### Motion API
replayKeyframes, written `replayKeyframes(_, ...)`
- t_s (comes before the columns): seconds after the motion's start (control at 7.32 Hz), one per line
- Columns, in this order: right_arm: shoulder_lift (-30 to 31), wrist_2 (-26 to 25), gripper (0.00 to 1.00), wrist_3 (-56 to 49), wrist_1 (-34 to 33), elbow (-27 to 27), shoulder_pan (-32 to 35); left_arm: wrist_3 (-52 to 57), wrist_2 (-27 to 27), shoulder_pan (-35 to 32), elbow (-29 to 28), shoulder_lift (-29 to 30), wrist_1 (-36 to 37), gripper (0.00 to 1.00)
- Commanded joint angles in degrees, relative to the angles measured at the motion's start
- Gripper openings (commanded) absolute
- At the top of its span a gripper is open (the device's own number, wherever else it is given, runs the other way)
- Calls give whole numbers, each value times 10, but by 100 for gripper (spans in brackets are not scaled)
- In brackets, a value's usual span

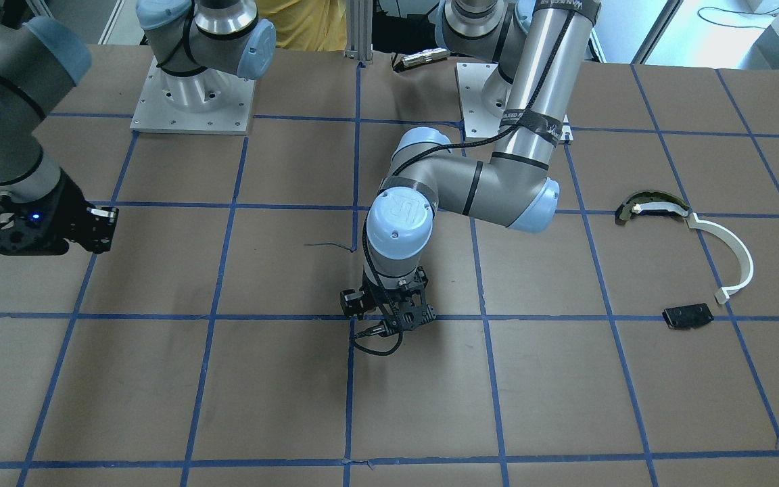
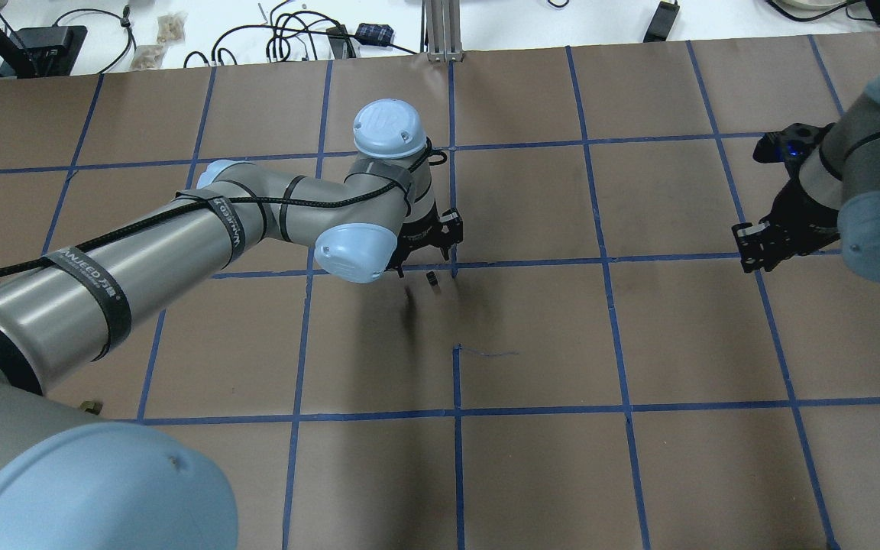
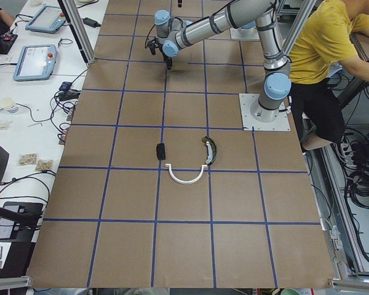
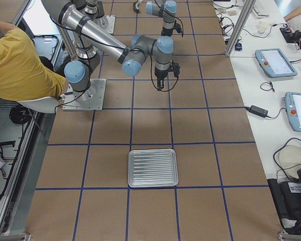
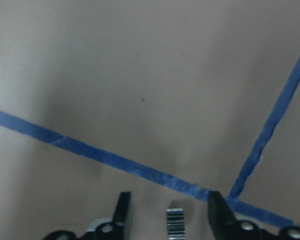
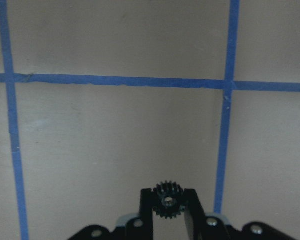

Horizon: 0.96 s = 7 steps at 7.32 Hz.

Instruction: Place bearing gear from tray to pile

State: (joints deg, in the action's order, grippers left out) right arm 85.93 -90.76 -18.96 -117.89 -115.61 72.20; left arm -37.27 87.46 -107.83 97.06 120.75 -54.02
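Your L hand (image 5: 168, 200) sat open astride an edge-on bearing gear (image 5: 175, 224), not touching it; pile (image 1: 656, 205) lay well to its left. R hand (image 6: 168, 193) gripped a 2nd gear (image 6: 168, 201).

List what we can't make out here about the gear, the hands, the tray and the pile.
- Left wrist view: the bottom edge cuts off the toothed part between the open left hand fingers; whether it rests on the table, cannot tell.
- Only the right wrist view shows the black gear in the right hand; it is too small elsewhere.
- Overhead view: pile is mostly hidden behind the left arm.
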Motion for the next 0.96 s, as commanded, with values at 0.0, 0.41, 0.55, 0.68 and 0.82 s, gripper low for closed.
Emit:
replayKeyframes(0.0, 5, 11, 0, 60, 4, -9, 38, -4, -4, -4, 5, 4, 0, 48)
replayKeyframes(0.41, 19, 14, 0, 81, 15, -30, 48, -16, -26, -12, 7, 5, -1, 0)
replayKeyframes(0.55, 18, 14, 0, 82, 14, -30, 49, -6, -24, -12, 4, 5, -1, 0)
replayKeyframes(0.68, 19, 18, 0, 82, 13, -30, 49, 2, -19, -11, 0, 3, -1, 0)
replayKeyframes(0.82, 20, 34, 0, 88, 13, -30, 49, 36, -15, -5, -2, -2, -3, 0)
